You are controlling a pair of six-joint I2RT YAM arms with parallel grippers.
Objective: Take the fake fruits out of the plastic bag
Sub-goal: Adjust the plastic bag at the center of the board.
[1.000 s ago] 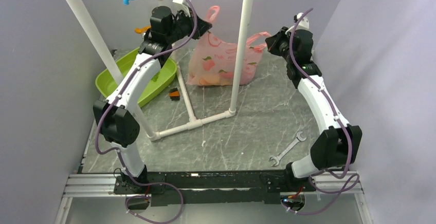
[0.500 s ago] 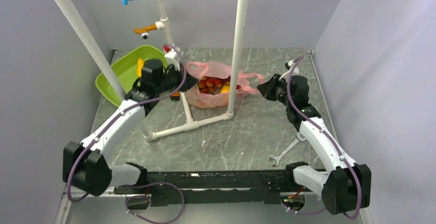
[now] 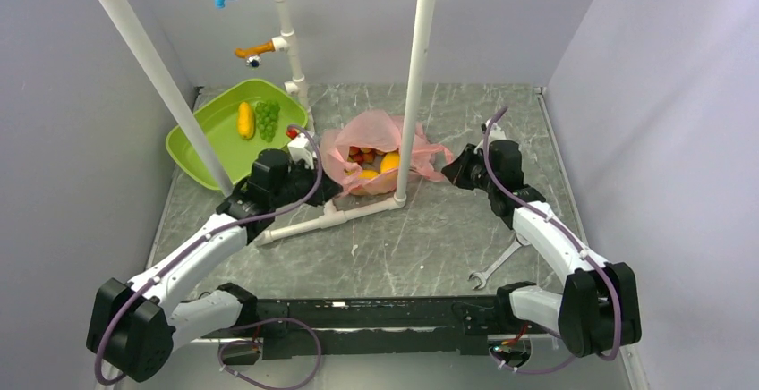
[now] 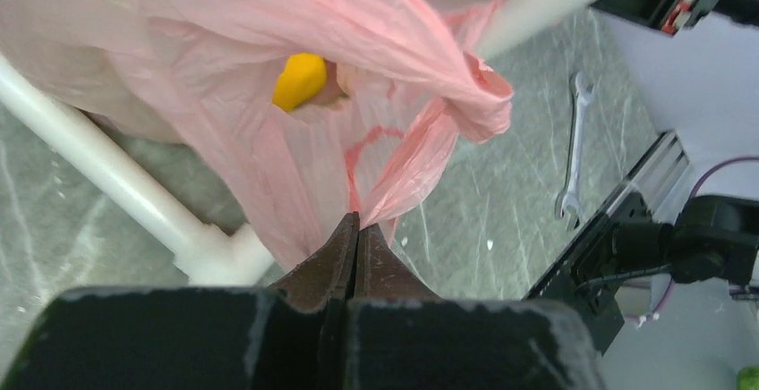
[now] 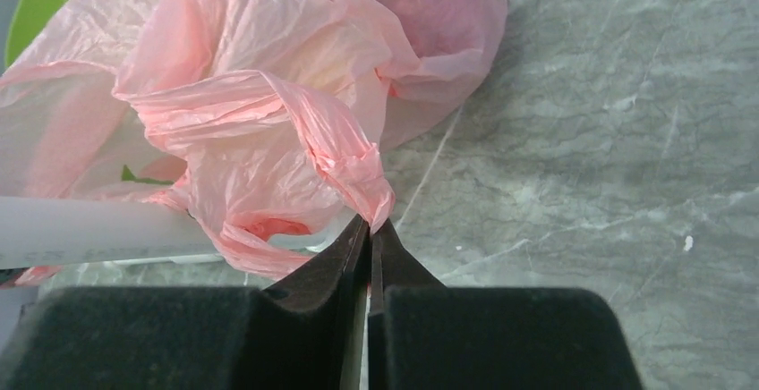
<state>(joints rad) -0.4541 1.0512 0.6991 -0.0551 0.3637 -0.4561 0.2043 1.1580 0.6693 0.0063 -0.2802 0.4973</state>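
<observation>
The pink plastic bag (image 3: 374,132) lies on the table against the upright white pipe, its mouth open upward. Inside it show a yellow-orange mango-like fruit (image 3: 389,162) and several small red fruits (image 3: 362,154). The yellow fruit also shows in the left wrist view (image 4: 299,80). My left gripper (image 3: 324,181) is shut on the bag's left edge (image 4: 358,184). My right gripper (image 3: 450,169) is shut on the bag's right handle (image 5: 358,162). Both hold the bag's top some way above the table.
A white pipe frame (image 3: 336,214) lies on the table and its upright (image 3: 415,68) stands right at the bag. A green tray (image 3: 215,144) at the back left holds a slim yellow piece (image 3: 244,120) and green grapes (image 3: 267,118). A wrench (image 3: 499,261) lies front right.
Both arms have come down and toward the front with the bag. The bag was held high, now it rests low and slack on the table with its mouth open.
</observation>
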